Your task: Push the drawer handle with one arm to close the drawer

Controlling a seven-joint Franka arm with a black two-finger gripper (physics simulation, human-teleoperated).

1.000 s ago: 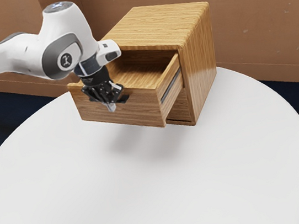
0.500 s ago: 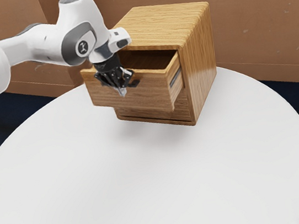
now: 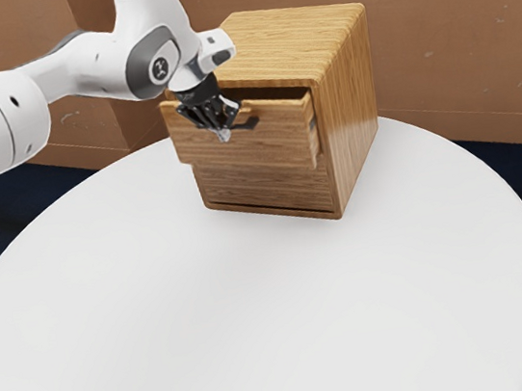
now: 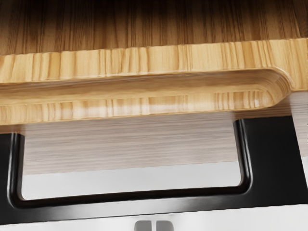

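At the front of the wooden cabinet's upper drawer, my gripper [image 3: 224, 133] points down, its fingertips close together. The drawer [image 3: 283, 141] stands partly out of the cabinet [image 3: 350, 110], with a narrow dark opening behind its front. Its black handle [image 3: 249, 123] is partly hidden by the gripper. In the wrist view the handle [image 4: 130, 207] spans the picture as a black bar below the drawer's rim [image 4: 144, 107]. The fingertips of my gripper [image 4: 154, 225] sit side by side at the handle's outer side, with nothing seen between them; contact is hard to tell.
Below the open drawer, the cabinet's lower front [image 3: 265, 187] is flush with its frame. The cabinet stands toward the back of a round white table [image 3: 278, 319]. A brown wall [image 3: 453, 42] rises behind it.
The upper drawer has slid a good way into the cabinet. My gripper has moved along with its front, toward the cabinet and the exterior view's right.
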